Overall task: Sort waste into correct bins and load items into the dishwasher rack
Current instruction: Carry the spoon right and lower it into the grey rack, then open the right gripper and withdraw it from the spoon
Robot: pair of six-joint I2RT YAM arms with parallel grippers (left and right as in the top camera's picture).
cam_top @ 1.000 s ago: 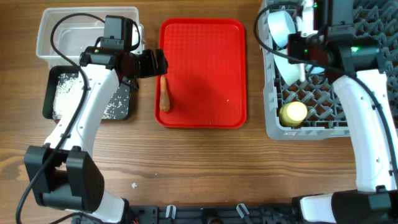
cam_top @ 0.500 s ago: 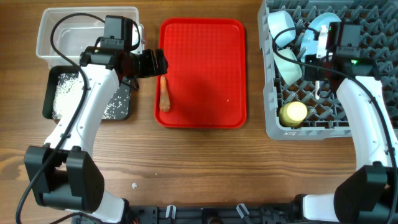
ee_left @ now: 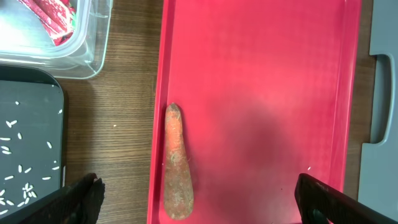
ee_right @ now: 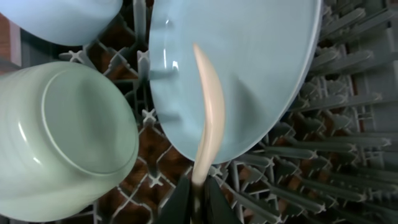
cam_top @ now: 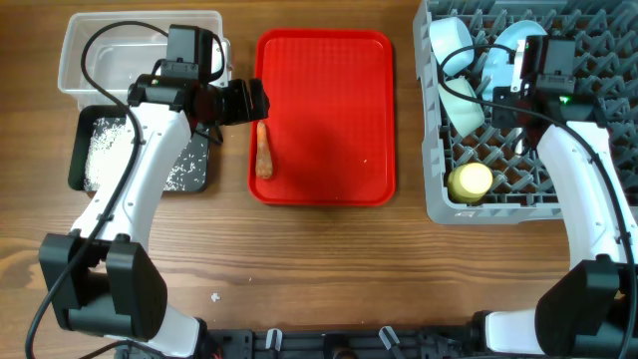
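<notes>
An orange carrot (cam_top: 263, 152) lies along the left edge of the red serving tray (cam_top: 339, 120); in the left wrist view the carrot (ee_left: 177, 163) is between my fingers. My left gripper (ee_left: 199, 208) is open above it, and shows from overhead too (cam_top: 244, 103). My right gripper (ee_right: 198, 198) is shut on the white spoon (ee_right: 208, 112), holding it over the grey rack (cam_top: 598, 40) against the pale blue plate (ee_right: 261, 56). Two bowls (cam_top: 451, 40) (cam_top: 464, 100) and the yellow cup (cam_top: 471, 181) sit in the rack.
The clear tub (cam_top: 110, 55) holds the red-and-white wrapper (ee_left: 53, 18). The black tray (cam_top: 100, 150) in front of it holds rice grains. A tiny white scrap (cam_top: 215, 296) lies on the wooden table near the front.
My right arm has moved to the right over the rack with the spoon, then held still. The left arm and the carrot have not moved.
</notes>
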